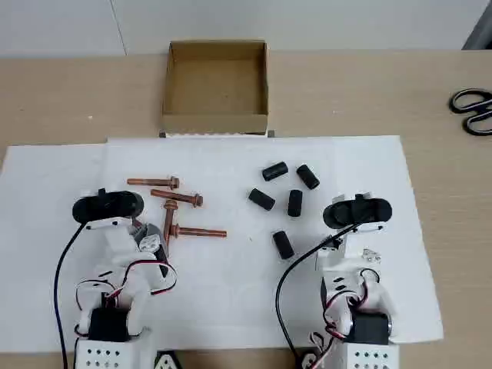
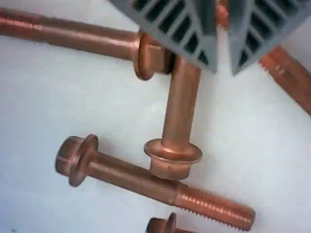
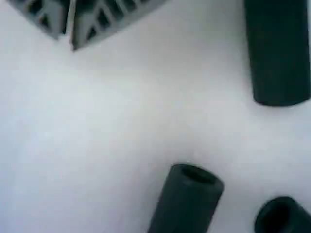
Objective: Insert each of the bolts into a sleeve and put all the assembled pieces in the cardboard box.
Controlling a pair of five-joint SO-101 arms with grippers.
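While bolts (image 1: 154, 182), sleeves (image 1: 274, 171) lie outside cardboard box (image 1: 215, 121): left gripper (image 2: 223, 68) barely parted, right gripper (image 3: 69, 41) closed.

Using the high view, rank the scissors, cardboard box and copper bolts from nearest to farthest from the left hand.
1. copper bolts, just beside the left hand.
2. cardboard box, farther back, centre.
3. scissors, far right table edge.

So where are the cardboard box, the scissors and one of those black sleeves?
cardboard box (image 1: 216, 121), high view, front wall.
scissors (image 1: 478, 114), high view, on the handles.
black sleeve (image 1: 283, 244), high view, middle of its body.
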